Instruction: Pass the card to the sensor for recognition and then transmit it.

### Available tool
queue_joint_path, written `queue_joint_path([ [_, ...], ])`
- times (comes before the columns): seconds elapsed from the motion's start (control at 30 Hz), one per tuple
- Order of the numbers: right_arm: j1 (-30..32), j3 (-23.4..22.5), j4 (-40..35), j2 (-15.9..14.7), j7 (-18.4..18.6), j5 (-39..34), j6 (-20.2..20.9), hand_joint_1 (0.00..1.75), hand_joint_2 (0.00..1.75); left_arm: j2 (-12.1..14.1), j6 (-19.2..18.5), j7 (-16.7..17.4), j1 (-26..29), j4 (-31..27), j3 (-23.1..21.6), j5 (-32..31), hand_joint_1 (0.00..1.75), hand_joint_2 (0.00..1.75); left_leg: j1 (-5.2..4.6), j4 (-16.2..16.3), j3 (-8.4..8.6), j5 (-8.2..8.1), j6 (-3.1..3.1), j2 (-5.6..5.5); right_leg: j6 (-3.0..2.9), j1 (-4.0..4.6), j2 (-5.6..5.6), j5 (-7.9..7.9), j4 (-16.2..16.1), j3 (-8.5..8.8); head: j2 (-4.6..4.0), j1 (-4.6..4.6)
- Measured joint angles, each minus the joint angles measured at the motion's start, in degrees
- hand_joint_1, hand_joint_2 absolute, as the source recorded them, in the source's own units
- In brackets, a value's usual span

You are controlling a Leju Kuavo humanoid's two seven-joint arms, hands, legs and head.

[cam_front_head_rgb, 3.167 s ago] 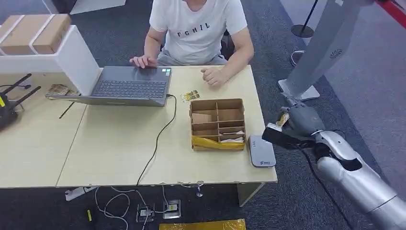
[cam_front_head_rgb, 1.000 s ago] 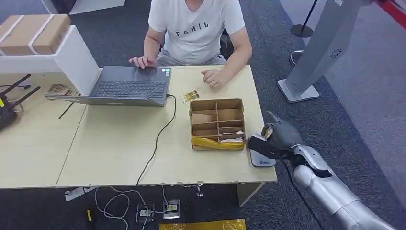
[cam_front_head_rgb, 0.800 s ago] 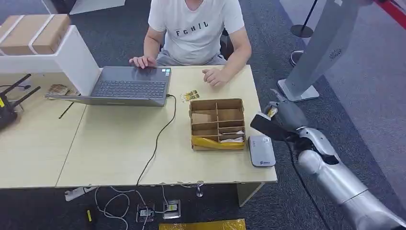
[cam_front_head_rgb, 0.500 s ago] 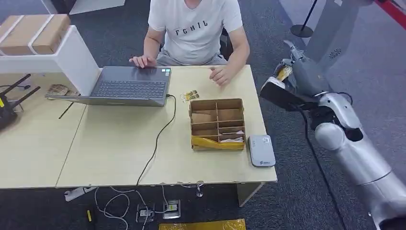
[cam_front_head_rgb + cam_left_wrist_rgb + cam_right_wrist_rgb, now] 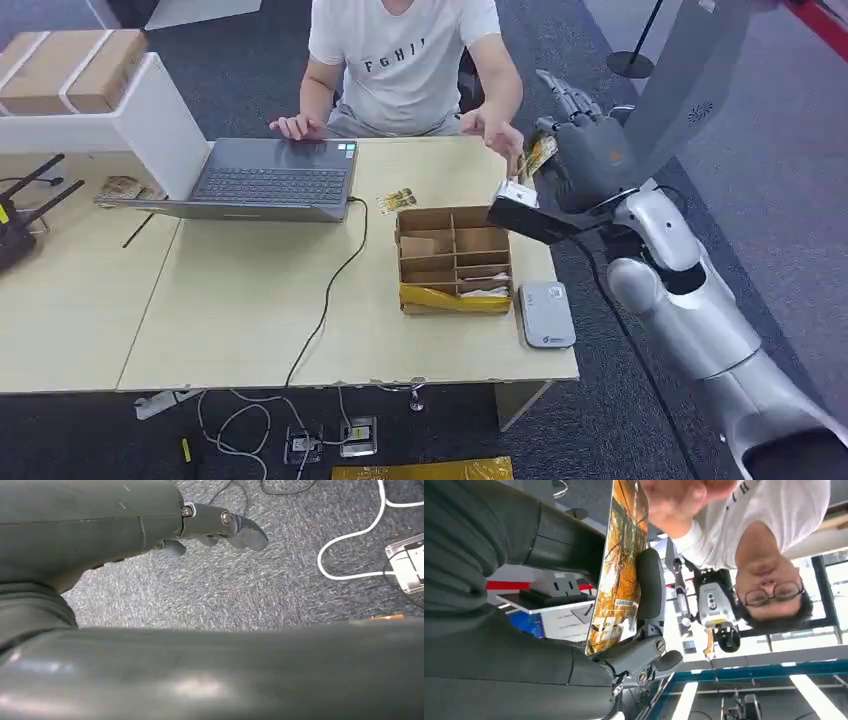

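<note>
Head view: the right hand (image 5: pixel 590 150) held the card (image 5: pixel 540 155) up above the table's (image 5: pixel 240 300) far corner, and a person's hand (image 5: pixel 495 130) touched it. Right wrist view: fingers (image 5: pixel 649 585) pinched the card. Left wrist view: the left hand (image 5: pixel 100 525) hung empty over carpet (image 5: pixel 280 585), fingers slightly curled.

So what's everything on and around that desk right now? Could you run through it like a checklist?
Surface: pale wooden table.
Job's things: yellow printed card held in the right hand, raised beside the person's hand, which touches the card; grey sensor on the table's near right corner.
Clutter: open laptop, divided cardboard box, small cards behind it, router.
Hands: right grips the card; left hand hangs above the carpet, holding nothing.
Cables: black laptop cable over the table's edge; white cables on the floor.
Surroundings: seated person, grey carpet, stand base.
</note>
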Motion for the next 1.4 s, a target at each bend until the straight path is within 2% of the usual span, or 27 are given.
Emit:
queue_joint_path([
  [0.17,-0.08,0.28,2.51,2.25,-0.79,-0.04,-1.27,1.75,1.75,-0.15,0.28,0.11,0.01,0.00,-0.02,0.07,0.00,0.00,0.00,0.00,-0.01,0.00,0.00,-0.01,0.00,0.00,-0.02,0.00,0.00,0.00,0.00,0.00],
  [0.7,-0.07,0.92,9.99,5.31,-1.14,-1.09,-2.89,1.75,1.75,-0.46,0.37,0.06,0.02,0.00,-0.02,0.09,0.00,0.00,0.00,0.00,0.00,0.00,-0.01,-0.01,0.00,0.00,-0.01,0.00,-0.01,-0.01,0.00,0.02],
  [0.73,-0.07,0.92,10.38,5.42,-1.18,-1.07,-2.91,1.52,1.75,-0.46,0.37,0.06,0.02,0.00,-0.02,0.11,0.00,0.00,0.00,0.00,0.00,0.00,0.00,-0.01,0.00,0.00,-0.01,0.00,-0.01,-0.01,0.00,0.00],
  [0.77,-0.07,0.92,10.82,5.55,-1.27,-1.07,-2.95,0.00,1.75,-0.46,0.37,0.06,0.02,0.00,-0.02,0.17,0.00,0.00,0.00,0.00,0.00,0.00,-0.01,-0.01,0.00,0.00,-0.01,0.00,-0.01,-0.01,0.00,0.02],
  [1.0,0.04,1.44,13.20,6.45,-1.53,-1.62,-2.58,0.00,1.75,-0.46,0.35,0.07,0.03,0.00,-0.02,0.61,0.00,0.00,0.00,0.00,-0.01,0.00,-0.01,0.00,0.00,0.00,0.02,0.00,-0.01,-0.03,0.00,0.00],
  [1.03,0.07,1.51,13.44,6.53,-1.51,-1.82,-2.34,0.00,0.00,-0.46,0.35,0.07,0.03,0.00,-0.02,0.66,0.00,0.00,0.00,0.00,-0.01,0.00,-0.01,0.00,0.00,0.00,0.01,0.00,-0.01,-0.03,0.00,0.00],
  [1.07,0.12,1.55,13.59,6.64,-1.38,-2.28,-2.05,0.00,1.75,-0.46,0.35,0.06,0.03,0.00,-0.02,0.70,0.00,0.00,0.00,0.00,0.00,0.00,-0.01,0.00,0.00,0.00,0.01,0.00,-0.01,-0.03,0.00,0.02],
  [1.17,0.51,1.55,13.86,6.73,-0.01,-4.13,-0.55,0.00,1.75,-0.50,0.35,0.06,0.03,0.00,-0.02,1.09,0.00,0.00,0.00,0.01,0.03,0.00,-0.01,0.00,0.00,0.00,0.02,0.00,-0.01,-0.03,0.00,0.02],
  [1.27,1.78,1.31,12.79,6.23,4.50,-8.23,2.73,0.00,1.75,-0.57,0.37,0.09,0.07,0.00,-0.02,1.29,0.00,0.00,0.00,0.02,0.06,0.00,-0.02,0.01,0.00,0.00,0.04,0.00,-0.02,-0.02,0.00,0.00],
  [1.4,4.61,0.39,7.86,4.02,10.17,-11.67,6.56,0.00,1.75,-0.57,0.33,0.81,0.24,0.00,-0.02,1.38,0.00,0.00,-0.01,0.02,0.06,-0.01,-0.03,0.04,0.00,0.00,0.10,0.00,-0.04,-0.04,0.00,0.00],
])
